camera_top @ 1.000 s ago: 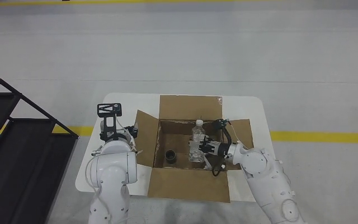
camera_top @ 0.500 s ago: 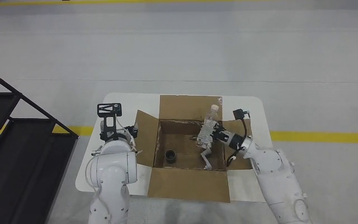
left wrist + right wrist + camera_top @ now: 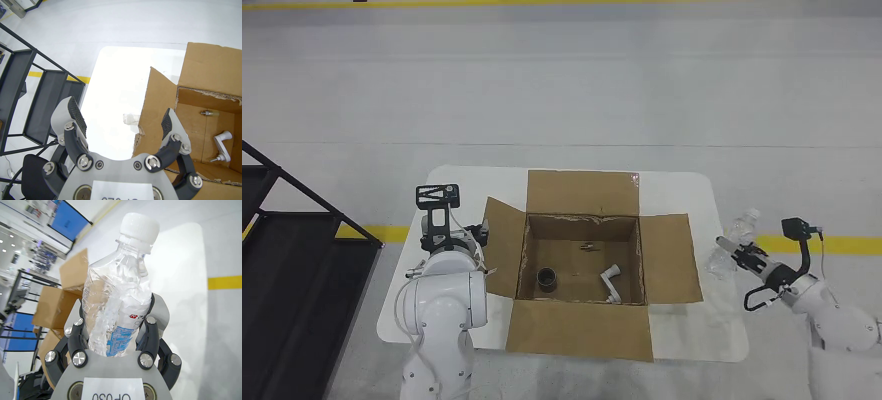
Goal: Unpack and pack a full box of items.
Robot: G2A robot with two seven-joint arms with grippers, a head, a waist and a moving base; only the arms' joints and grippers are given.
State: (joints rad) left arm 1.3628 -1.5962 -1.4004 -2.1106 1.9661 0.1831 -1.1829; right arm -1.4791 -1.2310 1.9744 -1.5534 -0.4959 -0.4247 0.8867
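Note:
An open cardboard box (image 3: 662, 258) stands mid-table with its flaps spread. On its floor lie a black ring-like part (image 3: 547, 277), a white crank handle (image 3: 611, 279) and a small metal-tipped piece (image 3: 209, 113). My right gripper (image 3: 739, 257) is shut on a clear plastic bottle (image 3: 732, 248) with a white cap, held just past the table's right edge. In the right wrist view the bottle (image 3: 121, 298) sits between the fingers (image 3: 159, 311). My left gripper (image 3: 122, 119) is open and holds nothing, above the table left of the box.
The white table (image 3: 687, 190) has bare room behind and to the left of the box. A scrap of clear tape (image 3: 130, 119) lies by the box's left flap. A black metal rack (image 3: 292, 270) stands off the table's left side.
My right arm has lifted the bottle out of the box and swung it right, past the right flap to the table's edge. The left arm has stayed where it was.

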